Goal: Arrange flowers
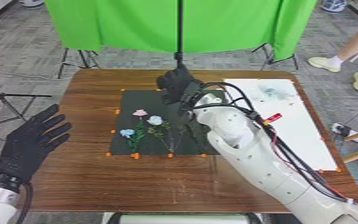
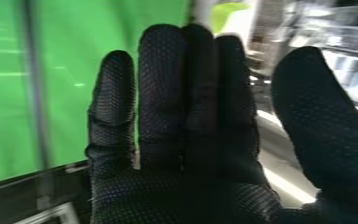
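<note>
Three flowers [image 1: 155,120] lie on a black mat [image 1: 138,100]; near its far edge, the right hand [image 1: 177,81] is straight, fingers nearly together, thumb apart; the left hand [image 1: 26,146] is spread

The table [image 1: 78,180] is brown and wood-grained, the mat [image 1: 158,98] black, the sheet [image 1: 291,125] white with a grey-blue smudge [image 1: 275,93]. One flower [image 1: 140,113] is pink, two flowers [image 1: 155,120] pale blue, the leaves [image 1: 139,134] green, the curtain [image 1: 131,25] bright green.

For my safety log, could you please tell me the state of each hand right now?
Left hand: open, fingers extended, holding nothing.
Right hand: open, fingers straight up, holding nothing.
</note>
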### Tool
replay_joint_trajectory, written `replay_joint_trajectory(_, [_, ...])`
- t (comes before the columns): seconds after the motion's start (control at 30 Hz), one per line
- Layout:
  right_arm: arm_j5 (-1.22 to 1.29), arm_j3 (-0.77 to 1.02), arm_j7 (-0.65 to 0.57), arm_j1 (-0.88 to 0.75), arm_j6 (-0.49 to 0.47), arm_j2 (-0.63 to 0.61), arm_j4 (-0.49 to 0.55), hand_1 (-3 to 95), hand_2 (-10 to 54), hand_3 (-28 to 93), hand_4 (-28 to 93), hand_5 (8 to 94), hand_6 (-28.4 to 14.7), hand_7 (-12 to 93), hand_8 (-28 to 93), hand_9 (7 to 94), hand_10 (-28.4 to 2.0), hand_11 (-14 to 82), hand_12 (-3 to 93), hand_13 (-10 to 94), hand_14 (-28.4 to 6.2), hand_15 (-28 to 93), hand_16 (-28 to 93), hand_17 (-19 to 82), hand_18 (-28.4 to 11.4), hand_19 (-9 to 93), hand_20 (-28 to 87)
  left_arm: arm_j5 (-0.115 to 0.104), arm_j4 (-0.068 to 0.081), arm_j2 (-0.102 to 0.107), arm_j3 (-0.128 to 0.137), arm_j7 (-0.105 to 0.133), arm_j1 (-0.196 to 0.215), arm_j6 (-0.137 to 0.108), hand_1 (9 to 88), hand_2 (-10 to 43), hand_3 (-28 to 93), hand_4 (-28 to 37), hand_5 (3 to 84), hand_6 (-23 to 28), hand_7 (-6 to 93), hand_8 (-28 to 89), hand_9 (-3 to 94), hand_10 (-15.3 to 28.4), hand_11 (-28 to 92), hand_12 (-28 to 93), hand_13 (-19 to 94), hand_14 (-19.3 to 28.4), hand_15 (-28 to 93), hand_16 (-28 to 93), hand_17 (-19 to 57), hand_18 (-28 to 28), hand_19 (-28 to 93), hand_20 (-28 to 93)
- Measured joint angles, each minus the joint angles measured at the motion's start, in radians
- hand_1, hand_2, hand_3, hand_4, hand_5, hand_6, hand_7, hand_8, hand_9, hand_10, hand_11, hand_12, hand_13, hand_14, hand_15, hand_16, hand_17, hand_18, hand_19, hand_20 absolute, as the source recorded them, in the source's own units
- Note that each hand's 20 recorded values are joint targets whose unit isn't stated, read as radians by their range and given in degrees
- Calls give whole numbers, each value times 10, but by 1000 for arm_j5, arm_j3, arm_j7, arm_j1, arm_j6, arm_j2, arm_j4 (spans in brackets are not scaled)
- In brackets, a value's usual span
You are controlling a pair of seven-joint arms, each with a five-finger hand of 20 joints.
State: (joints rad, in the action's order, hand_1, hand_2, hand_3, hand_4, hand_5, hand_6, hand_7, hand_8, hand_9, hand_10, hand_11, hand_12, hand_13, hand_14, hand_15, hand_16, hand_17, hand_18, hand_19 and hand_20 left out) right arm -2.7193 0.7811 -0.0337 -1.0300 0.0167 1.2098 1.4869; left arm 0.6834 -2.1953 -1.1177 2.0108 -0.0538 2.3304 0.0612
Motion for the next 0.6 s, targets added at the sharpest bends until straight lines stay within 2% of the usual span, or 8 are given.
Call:
replay_joint_trajectory(0.07, [0, 16, -57, 21, -63, -22, -1, 212, -90, 883, -283, 350, -26, 363, -205, 405, -109, 350, 208, 381, -67, 473, 148, 155, -162, 594, 292, 0, -1, -2, 1, 1, 5, 0, 244, -9, 702, -282, 267, 21, 213, -120, 216, 103, 230, 157, 166, 132, 343, -15, -114, 189, 409, 73])
replay_joint_trajectory(0.13, [3, 48, -89, 41, -158, -46, -4, 187, -82, 868, -283, 258, -77, 291, -153, 276, -139, 307, 220, 247, -103, 352, 141, 113, -183, 503, 230, 0, -1, -4, 1, 2, 9, 0, 244, -9, 701, -283, 267, 21, 213, -120, 216, 103, 230, 157, 166, 132, 344, -15, -114, 189, 409, 74])
replay_joint_trajectory(0.17, [7, 70, -99, 48, -210, -61, -3, 181, -79, 863, -283, 228, -90, 262, -134, 240, -146, 283, 225, 211, -113, 307, 146, 100, -188, 471, 206, 0, -1, -5, 1, 3, 10, 0, 244, -9, 701, -283, 267, 21, 213, -119, 216, 103, 230, 157, 166, 132, 344, -15, -114, 189, 409, 74])
replay_joint_trajectory(0.3, [89, 173, -160, 49, -402, -129, 24, 177, -77, 860, -283, 208, -100, 228, -112, 210, -153, 233, 230, 181, -125, 228, 158, 89, -195, 430, 168, 0, -1, -7, 5, 7, 13, 0, 245, -9, 701, -282, 267, 21, 212, -120, 216, 103, 230, 157, 166, 132, 345, -15, -114, 189, 409, 74])
replay_joint_trajectory(0.37, [143, 215, -205, 37, -451, -176, 45, 185, -85, 862, -283, 219, -93, 239, -115, 229, -147, 234, 229, 214, -124, 231, 164, 96, -193, 433, 165, 0, -2, -8, 7, 8, 14, 0, 245, -9, 700, -282, 267, 21, 213, -120, 216, 102, 230, 157, 166, 132, 345, -15, -114, 189, 409, 74])
replay_joint_trajectory(0.5, [151, 284, -228, -23, -424, -275, 67, 197, -95, 881, -283, 270, -74, 295, -156, 311, -128, 303, 202, 331, -90, 335, 146, 123, -184, 481, 180, -1, -2, -9, 9, 13, 19, 0, 244, -9, 701, -282, 268, 22, 212, -120, 216, 103, 229, 157, 166, 133, 344, -15, -114, 189, 408, 74])
replay_joint_trajectory(0.6, [141, 329, -231, -96, -306, -343, 69, 214, -95, 885, -282, 317, -59, 339, -189, 373, -110, 354, 196, 401, -71, 420, 135, 142, -177, 525, 195, -2, -2, -7, 10, 15, 22, -1, 244, -8, 700, -282, 269, 22, 212, -120, 216, 103, 230, 157, 166, 133, 345, -15, -114, 189, 409, 74])
